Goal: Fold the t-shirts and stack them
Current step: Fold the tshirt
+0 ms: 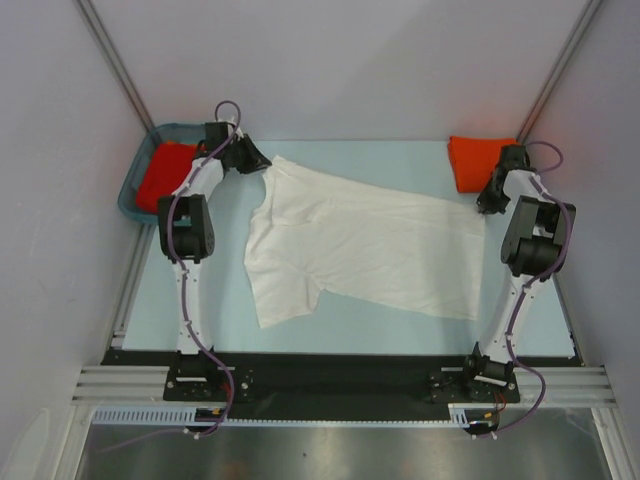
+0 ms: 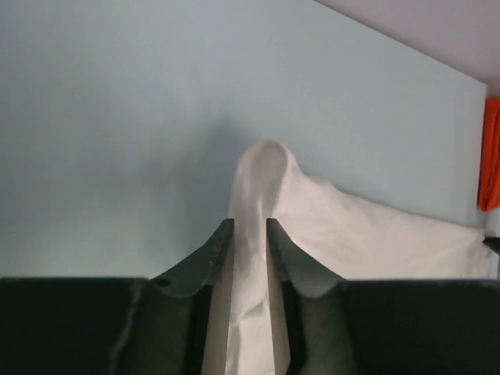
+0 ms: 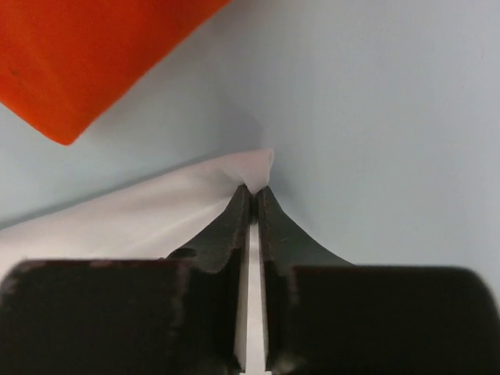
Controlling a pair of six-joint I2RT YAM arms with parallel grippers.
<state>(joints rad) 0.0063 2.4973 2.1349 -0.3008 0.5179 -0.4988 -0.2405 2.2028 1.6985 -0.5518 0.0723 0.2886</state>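
Observation:
The white t-shirt point(image 1: 360, 245) lies spread across the middle of the table, plain side showing. My left gripper point(image 1: 255, 160) is at its far left corner. In the left wrist view the jaws point(image 2: 250, 223) stand slightly parted, with a raised fold of the white t-shirt point(image 2: 375, 234) between them. My right gripper point(image 1: 487, 207) is at the shirt's far right corner. In the right wrist view it point(image 3: 254, 187) is shut, pinching the corner of the white cloth point(image 3: 141, 219). A folded orange-red t-shirt point(image 1: 478, 160) lies at the back right.
A teal basket point(image 1: 128, 195) at the back left holds another orange-red t-shirt point(image 1: 163, 175). The folded orange-red shirt point(image 3: 86, 47) lies just beyond the right gripper, and its edge point(image 2: 491, 156) shows at the far right of the left wrist view. Walls close in both sides.

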